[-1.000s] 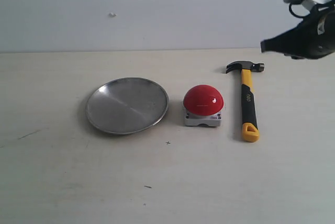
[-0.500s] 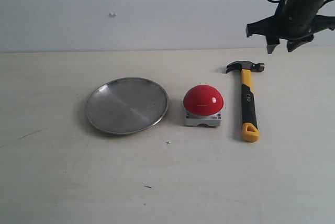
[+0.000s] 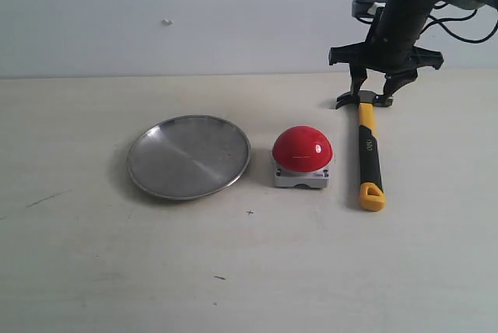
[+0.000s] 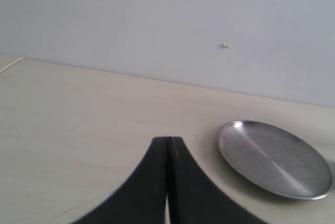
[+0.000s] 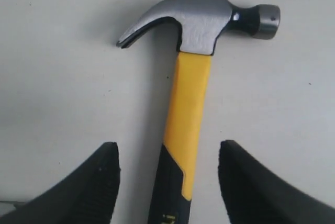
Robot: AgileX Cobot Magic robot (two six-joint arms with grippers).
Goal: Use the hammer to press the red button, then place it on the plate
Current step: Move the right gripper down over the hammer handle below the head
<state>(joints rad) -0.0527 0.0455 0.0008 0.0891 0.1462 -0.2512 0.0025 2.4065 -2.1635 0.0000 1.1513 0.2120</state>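
The hammer [image 3: 368, 150] lies flat on the table right of the red button [image 3: 302, 148], head at the far end, yellow loop toward the front. My right gripper [image 3: 377, 84] hangs open just above the hammer's head, fingers pointing down. In the right wrist view the hammer [image 5: 191, 93] runs between the two spread fingers of the right gripper [image 5: 168, 153], which do not touch it. The plate [image 3: 189, 155] sits left of the button and holds nothing. My left gripper [image 4: 168, 139] is shut on nothing, high over the table with the plate [image 4: 275, 157] ahead of it.
The pale tabletop [image 3: 249, 271] reaches back to a plain light wall [image 3: 194, 14]. A few small dark specks mark the table in front of the button. The left arm does not show in the exterior view.
My right arm has swung in from the upper right, turned its fingers downward and come down to just above the hammer's head. Hammer, button and plate have not moved.
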